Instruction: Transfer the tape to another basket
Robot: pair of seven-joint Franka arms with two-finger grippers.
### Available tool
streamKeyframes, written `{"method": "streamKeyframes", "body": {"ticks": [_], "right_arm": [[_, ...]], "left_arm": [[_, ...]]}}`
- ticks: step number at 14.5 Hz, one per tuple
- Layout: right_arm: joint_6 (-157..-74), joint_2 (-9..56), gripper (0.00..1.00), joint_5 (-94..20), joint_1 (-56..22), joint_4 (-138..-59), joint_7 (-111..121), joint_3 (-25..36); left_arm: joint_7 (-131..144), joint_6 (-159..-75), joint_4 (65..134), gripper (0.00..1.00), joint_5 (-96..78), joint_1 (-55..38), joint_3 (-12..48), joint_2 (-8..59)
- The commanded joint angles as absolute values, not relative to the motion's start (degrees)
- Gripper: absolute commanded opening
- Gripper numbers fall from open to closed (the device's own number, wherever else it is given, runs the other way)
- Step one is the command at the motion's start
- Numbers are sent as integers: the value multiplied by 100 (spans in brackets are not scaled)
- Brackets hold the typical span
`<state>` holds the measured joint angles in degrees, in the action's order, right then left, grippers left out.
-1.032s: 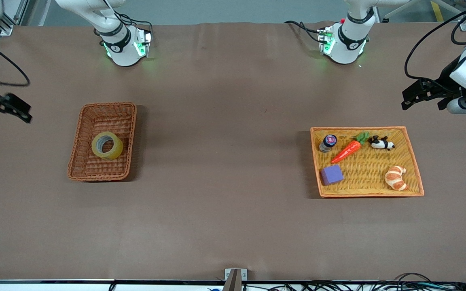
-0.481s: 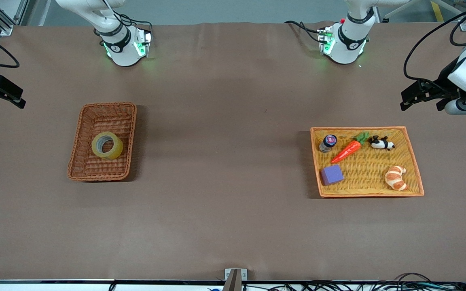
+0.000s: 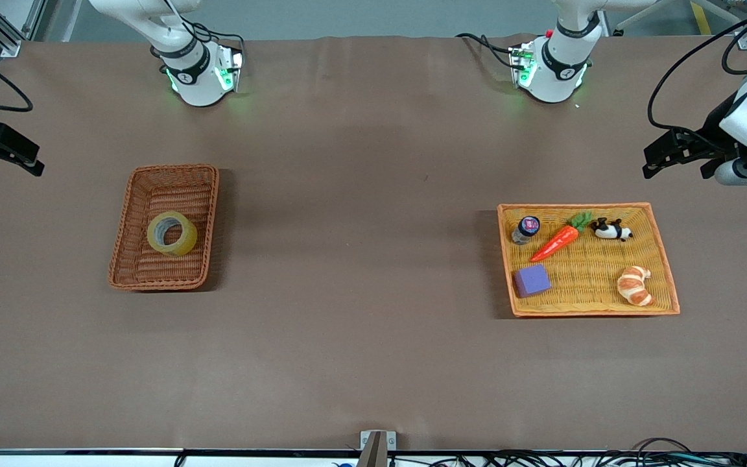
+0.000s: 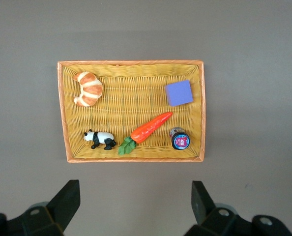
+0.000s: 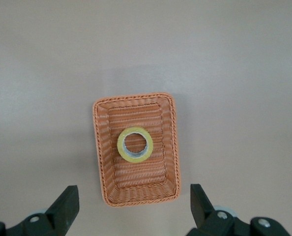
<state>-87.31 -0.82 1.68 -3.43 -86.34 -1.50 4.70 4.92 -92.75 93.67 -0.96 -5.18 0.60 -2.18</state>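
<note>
The tape (image 3: 171, 233), a yellowish ring with a grey core, lies in the middle of the reddish-brown wicker basket (image 3: 213, 220) toward the right arm's end of the table. In the right wrist view the tape (image 5: 134, 144) sits in the basket (image 5: 171, 147), far below. My right gripper (image 3: 4, 162) hangs high over the table's edge at that end, open and empty (image 5: 133, 189). My left gripper (image 3: 677, 170) hangs high over the other end, open and empty (image 4: 134, 189).
A flat orange-yellow woven tray (image 3: 587, 313) lies toward the left arm's end, also in the left wrist view (image 4: 131, 62). It holds a croissant (image 3: 634, 285), a purple block (image 3: 532, 280), a carrot (image 3: 558, 240), a toy panda (image 3: 611, 229) and a small jar (image 3: 526, 229).
My right gripper has drawn back and up toward the table's edge, away from the basket. My left gripper has barely shifted. The tape and both containers have not moved.
</note>
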Motion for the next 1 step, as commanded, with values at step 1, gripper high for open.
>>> {"method": "streamKeyframes", "body": {"ticks": [1], "right_arm": [[-8728,-53,100,-35,-255,-8569,123,527]], "left_arm": [[580,-9264,9237,100,18,-510,88,-158]]}}
